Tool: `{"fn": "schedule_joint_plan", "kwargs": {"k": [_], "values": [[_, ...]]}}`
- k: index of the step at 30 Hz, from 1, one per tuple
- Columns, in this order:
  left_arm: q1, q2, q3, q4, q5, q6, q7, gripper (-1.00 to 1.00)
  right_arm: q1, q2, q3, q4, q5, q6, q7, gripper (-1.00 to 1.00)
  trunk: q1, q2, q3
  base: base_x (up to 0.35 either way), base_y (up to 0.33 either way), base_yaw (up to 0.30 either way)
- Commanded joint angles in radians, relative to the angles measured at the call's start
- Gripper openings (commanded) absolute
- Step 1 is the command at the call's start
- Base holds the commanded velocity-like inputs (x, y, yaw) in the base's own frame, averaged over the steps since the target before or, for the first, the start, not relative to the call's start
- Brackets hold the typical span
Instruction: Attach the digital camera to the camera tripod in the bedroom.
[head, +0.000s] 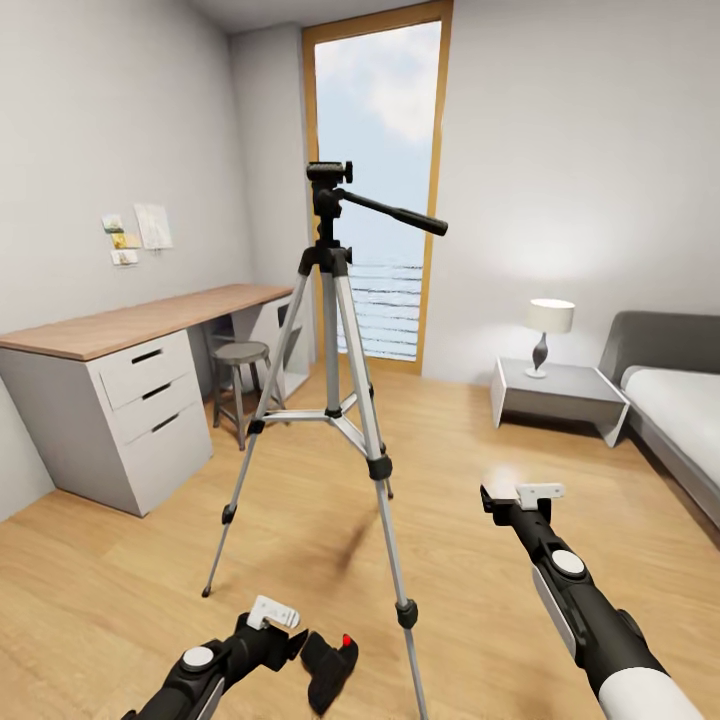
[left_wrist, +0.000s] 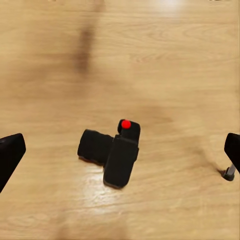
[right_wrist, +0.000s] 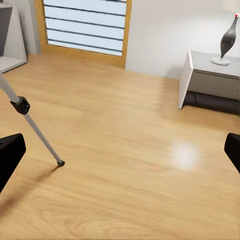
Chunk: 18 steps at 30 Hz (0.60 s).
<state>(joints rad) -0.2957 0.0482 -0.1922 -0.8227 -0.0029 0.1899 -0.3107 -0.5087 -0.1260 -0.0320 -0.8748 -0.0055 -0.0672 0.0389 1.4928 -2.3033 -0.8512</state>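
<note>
Camera tripod (head: 333, 330): centre of the head frame, upright on the wood floor (head: 470, 470), legs spread, black head and handle before the window (head: 385, 190). Digital camera (head: 330, 668): bottom centre of the frame, lying on the floor by the near tripod leg, red button up; in the left wrist frame it sits mid-picture between the fingertips. Left gripper (head: 290, 640): bottom left, released, just beside the camera. Right gripper (head: 505, 497): lower right, released, empty, above bare floor. Desk (head: 130, 330), stool (head: 240, 355): left. Nightstand (head: 560, 395), lamp (head: 548, 330), bed (head: 680, 400): right.
</note>
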Motion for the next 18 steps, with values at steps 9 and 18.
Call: {"fn": "schedule_joint_plan", "kwargs": {"k": [9,18], "values": [[0.0,-0.009,-0.03,0.003,-0.001,-0.008,-0.002,1.0,-0.001,0.0,-0.002,0.001,-0.001,-0.003,0.004,1.0,0.034,-0.064,-0.029,0.0,0.0,0.0],[0.0,-0.01,-0.044,0.005,0.0,-0.011,-0.002,1.0,-0.001,0.0,-0.002,0.001,-0.001,-0.003,0.003,1.0,0.069,-0.127,-0.057,0.0,0.0,0.0]]}}
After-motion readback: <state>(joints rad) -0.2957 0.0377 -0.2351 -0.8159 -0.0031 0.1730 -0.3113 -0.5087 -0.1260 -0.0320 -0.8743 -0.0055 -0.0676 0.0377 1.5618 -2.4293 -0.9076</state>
